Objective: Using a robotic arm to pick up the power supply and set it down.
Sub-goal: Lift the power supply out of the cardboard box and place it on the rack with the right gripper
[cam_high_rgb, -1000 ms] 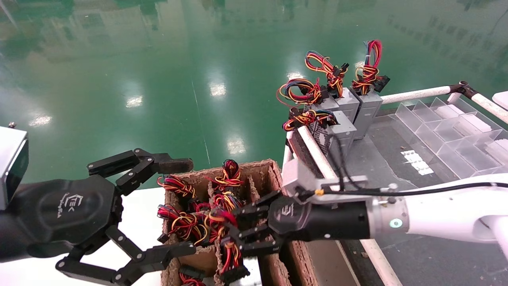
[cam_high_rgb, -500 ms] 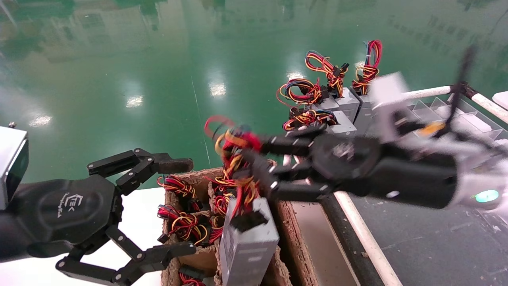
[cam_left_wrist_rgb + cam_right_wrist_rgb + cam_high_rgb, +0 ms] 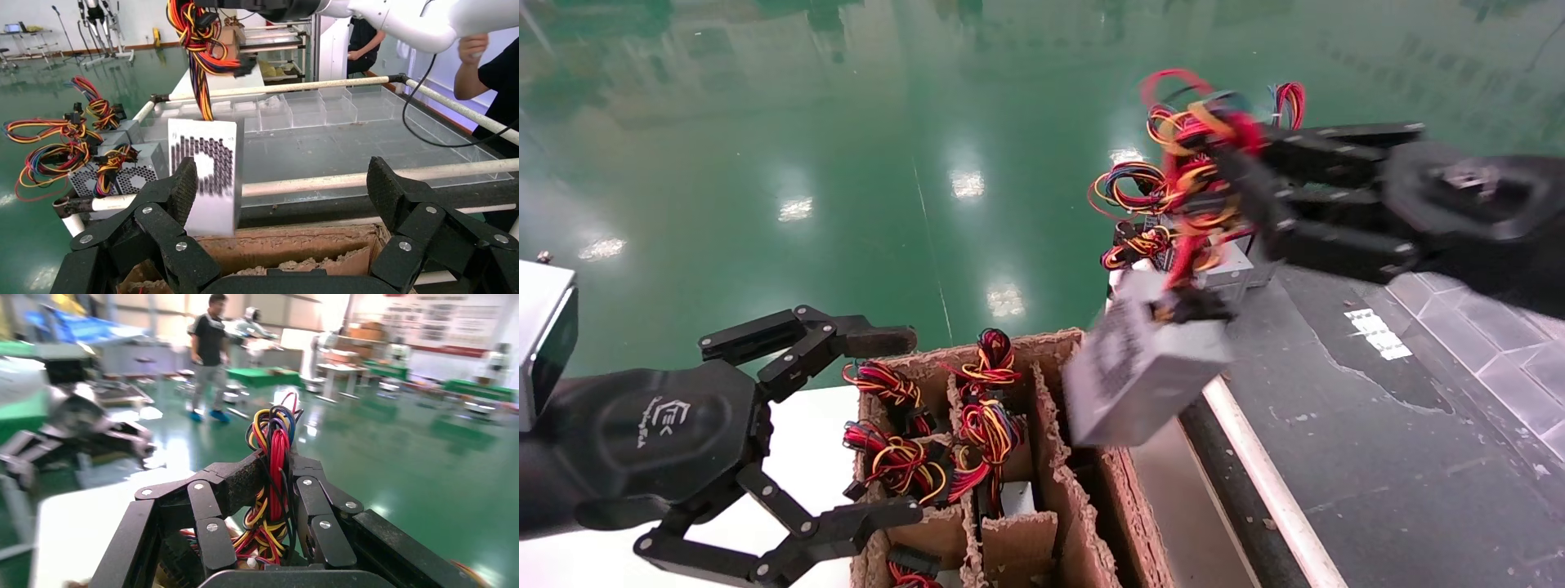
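Gripping the power supply [image 3: 1136, 380] by its wires, right jaws clamp visibly in head and wrist views; left jaws gape.

dark bench [image 3: 1377, 457], grey power supplies [image 3: 125, 168]

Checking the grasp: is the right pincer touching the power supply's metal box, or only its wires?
Only the wires. In the head view the right pincer clamps the wire bundle; the metal box hangs below, apart from it.
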Robot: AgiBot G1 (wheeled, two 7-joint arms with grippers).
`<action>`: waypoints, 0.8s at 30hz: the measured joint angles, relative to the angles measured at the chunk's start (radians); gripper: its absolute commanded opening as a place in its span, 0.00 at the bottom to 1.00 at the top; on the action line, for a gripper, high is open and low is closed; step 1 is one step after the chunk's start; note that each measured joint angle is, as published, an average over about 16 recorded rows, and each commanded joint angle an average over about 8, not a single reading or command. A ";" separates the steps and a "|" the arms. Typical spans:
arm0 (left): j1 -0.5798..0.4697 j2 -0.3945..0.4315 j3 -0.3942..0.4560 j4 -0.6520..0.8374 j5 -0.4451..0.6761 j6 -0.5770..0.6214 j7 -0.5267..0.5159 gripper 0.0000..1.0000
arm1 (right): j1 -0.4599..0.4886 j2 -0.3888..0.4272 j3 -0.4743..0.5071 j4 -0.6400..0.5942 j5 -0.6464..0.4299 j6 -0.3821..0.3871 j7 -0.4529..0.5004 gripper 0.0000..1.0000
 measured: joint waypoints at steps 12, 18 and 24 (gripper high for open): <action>0.000 0.000 0.000 0.000 0.000 0.000 0.000 1.00 | -0.018 0.096 0.040 -0.178 -0.034 0.013 -0.115 0.00; 0.000 0.000 0.000 0.000 0.000 0.000 0.000 1.00 | 0.016 0.089 0.025 -0.288 -0.085 0.018 -0.178 0.00; 0.000 0.000 0.000 0.000 0.000 0.000 0.000 1.00 | 0.074 0.051 -0.002 -0.401 -0.144 0.023 -0.237 0.00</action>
